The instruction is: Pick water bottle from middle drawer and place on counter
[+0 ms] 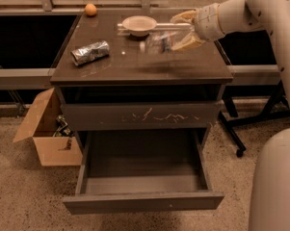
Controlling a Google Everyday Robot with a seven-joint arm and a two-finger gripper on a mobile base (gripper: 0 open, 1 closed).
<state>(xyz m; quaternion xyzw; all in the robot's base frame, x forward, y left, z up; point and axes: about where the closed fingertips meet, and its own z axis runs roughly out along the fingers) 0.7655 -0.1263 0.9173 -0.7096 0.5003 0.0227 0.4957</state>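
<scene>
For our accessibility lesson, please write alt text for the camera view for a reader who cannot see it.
A robot gripper releases a clear water bottle over the dark counter, near a white bowl, a foil packet and an orange ball. Below, the middle drawer stands open.

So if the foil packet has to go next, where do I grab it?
Across its narrow middle, from straight above. The foil packet lies flat and slanted on the counter, nothing touching it. The pincer, at the water bottle, would cross leftward.
</scene>
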